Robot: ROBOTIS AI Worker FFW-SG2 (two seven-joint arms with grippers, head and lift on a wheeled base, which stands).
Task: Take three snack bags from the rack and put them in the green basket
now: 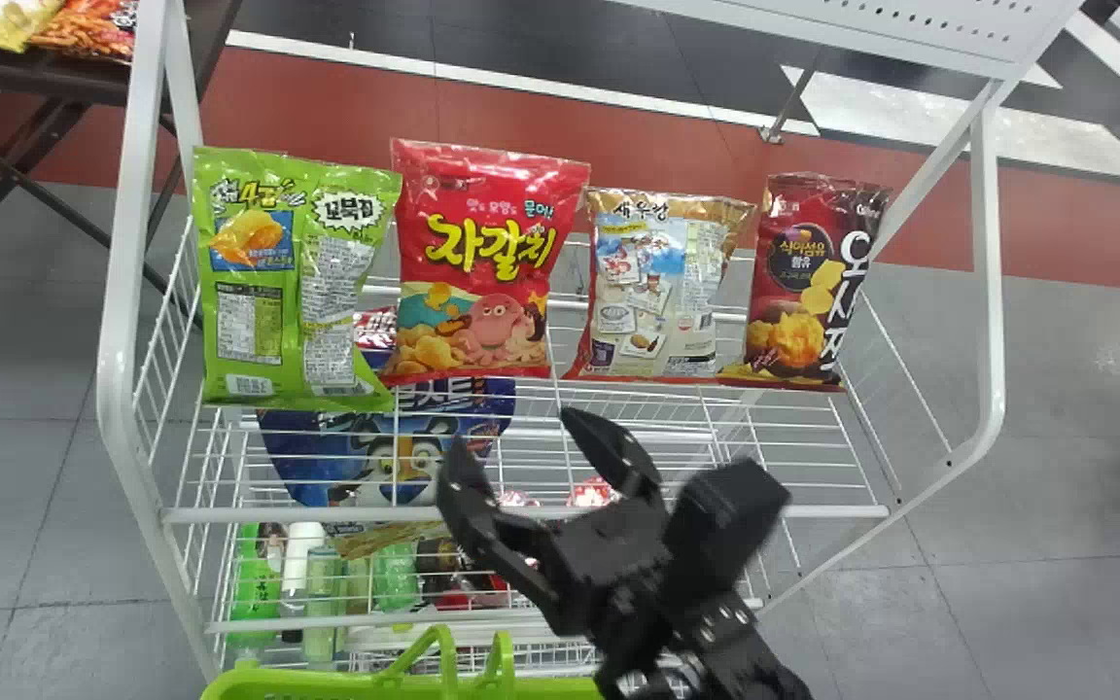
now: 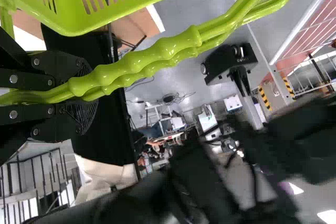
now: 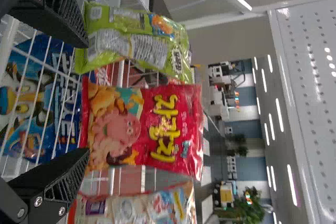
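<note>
The right claw gapes wide and empty before the glossy red snack bag with an octopus picture, standing on the white wire rack, and if it drives in off-centre, one finger could knock the green snack bag close beside it. The left claw is clamped on the handles of the lime-green plastic basket; the rack's front bar could snag a low-carried bag, and blue cereal packaging sits beneath.

We see the green basket cut off by the head view's bottom edge; the rack partly hides the blue tiger bag.
</note>
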